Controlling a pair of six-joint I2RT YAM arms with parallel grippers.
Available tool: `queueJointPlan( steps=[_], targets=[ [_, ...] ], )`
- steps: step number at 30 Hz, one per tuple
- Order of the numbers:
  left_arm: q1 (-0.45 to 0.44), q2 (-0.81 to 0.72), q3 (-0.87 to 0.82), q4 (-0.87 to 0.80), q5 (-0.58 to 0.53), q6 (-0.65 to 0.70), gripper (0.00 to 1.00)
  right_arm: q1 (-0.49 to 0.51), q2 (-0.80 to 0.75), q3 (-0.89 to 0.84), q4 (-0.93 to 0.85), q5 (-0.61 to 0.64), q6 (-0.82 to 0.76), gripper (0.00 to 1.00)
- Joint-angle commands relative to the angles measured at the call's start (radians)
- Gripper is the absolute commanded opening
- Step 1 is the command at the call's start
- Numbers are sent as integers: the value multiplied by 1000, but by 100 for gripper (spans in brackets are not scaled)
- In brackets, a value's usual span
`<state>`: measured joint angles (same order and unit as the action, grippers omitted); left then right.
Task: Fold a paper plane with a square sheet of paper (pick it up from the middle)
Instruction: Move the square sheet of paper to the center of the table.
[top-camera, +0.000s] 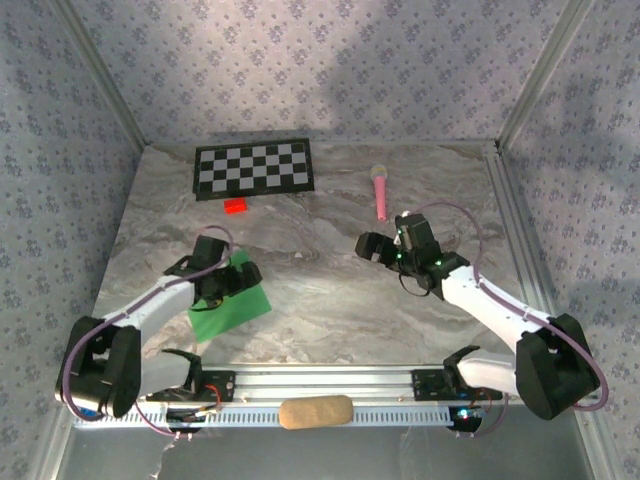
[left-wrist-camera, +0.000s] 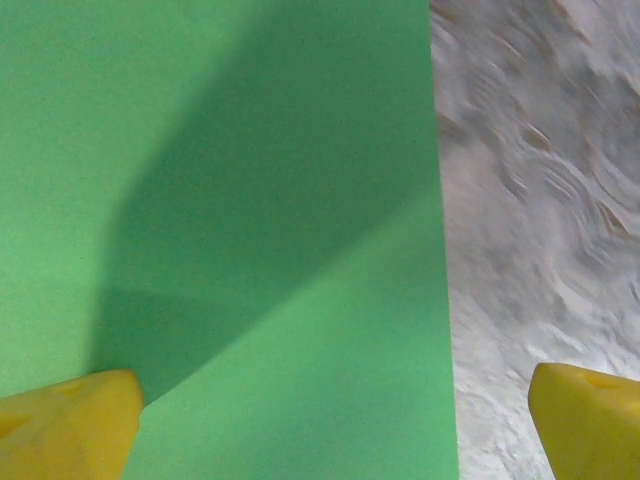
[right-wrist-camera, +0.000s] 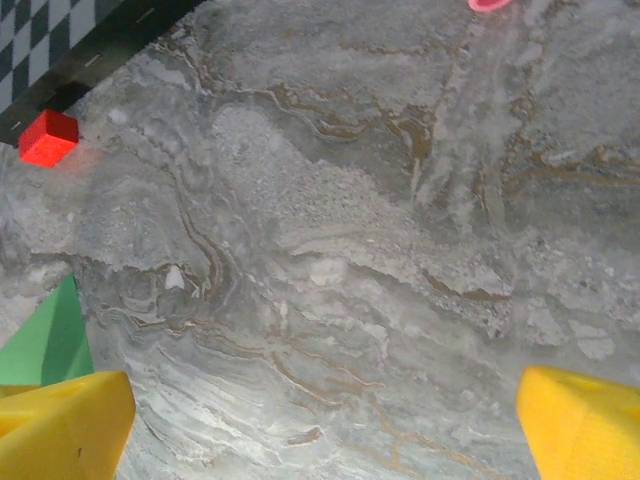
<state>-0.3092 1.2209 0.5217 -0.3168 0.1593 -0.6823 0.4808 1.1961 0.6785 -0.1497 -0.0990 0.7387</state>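
The square sheet of paper (top-camera: 232, 306) is bright green and lies flat on the marble table at the near left. My left gripper (top-camera: 240, 277) hovers over its far corner, open, with nothing between the jaws. In the left wrist view the square sheet of paper (left-wrist-camera: 250, 250) spreads under the yellow fingertips (left-wrist-camera: 65, 425), its straight edge running down the right side. My right gripper (top-camera: 372, 247) is open above bare table at centre right. A green corner of the sheet (right-wrist-camera: 48, 340) shows at the left of the right wrist view, beside a yellow fingertip (right-wrist-camera: 60, 425).
A black-and-white checkerboard (top-camera: 254, 168) lies at the back left, with a small red block (top-camera: 236, 206) in front of it. A pink microphone-shaped toy (top-camera: 381, 190) rests at the back right. A tan oblong pad (top-camera: 315, 411) sits on the front rail.
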Motion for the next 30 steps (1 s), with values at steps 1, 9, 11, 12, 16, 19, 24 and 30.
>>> queueJointPlan(
  steps=[1, 9, 11, 12, 16, 19, 24, 30],
  targets=[
    [-95, 67, 20, 39, 10, -26, 99, 11, -25, -29, 1, 21, 54, 100],
    [-330, 290, 215, 51, -49, -12, 100, -7, -116, -129, -33, 92, 167, 100],
    [-380, 362, 284, 39, -49, 3, 99, -20, -146, -149, -50, 96, 177, 100],
    [-398, 393, 315, 32, -47, 14, 99, -28, -161, -158, -60, 98, 180, 100],
    [-458, 508, 461, -40, -56, 65, 99, -55, -213, -180, -109, 99, 192, 100],
    [-464, 531, 518, -52, -45, 65, 99, -72, -241, -196, -117, 75, 191, 100],
    [-464, 493, 584, -144, -129, 35, 100, -82, -250, -193, -109, 28, 161, 100],
    [-422, 426, 564, -185, -146, 21, 95, -66, -215, -149, -73, -32, 93, 100]
  ],
)
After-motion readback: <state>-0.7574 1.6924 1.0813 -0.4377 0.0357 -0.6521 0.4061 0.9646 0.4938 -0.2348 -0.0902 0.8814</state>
